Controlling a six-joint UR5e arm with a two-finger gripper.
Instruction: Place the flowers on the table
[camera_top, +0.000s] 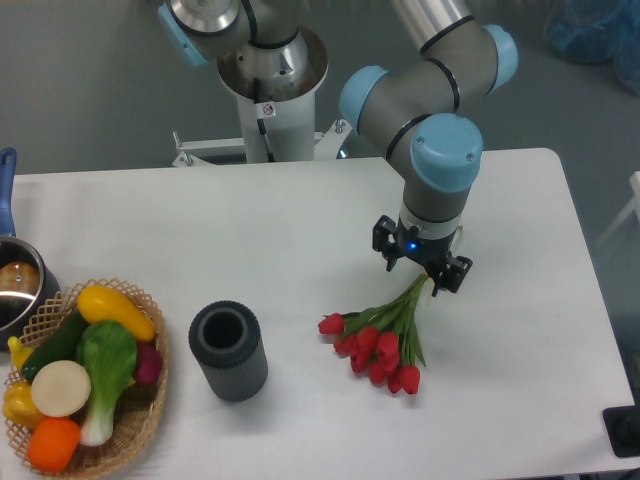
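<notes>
The flowers (378, 350), a bunch of red tulip buds on thin green stems, lie on the white table (300, 230) right of centre. The buds rest on the tabletop and fan out to the lower left. The stems run up and to the right, and their gathered end goes under my gripper (424, 268). The gripper points straight down, low over the table, directly above the stem ends. Its dark body hides the fingertips, so I cannot tell whether they are closed on the stems.
A dark grey ribbed cylinder vase (228, 351) stands upright and empty left of the flowers. A wicker basket (140, 420) of vegetables sits at the front left corner. A pot (18, 285) with a blue handle is at the left edge. The arm's base (270, 80) stands behind the table.
</notes>
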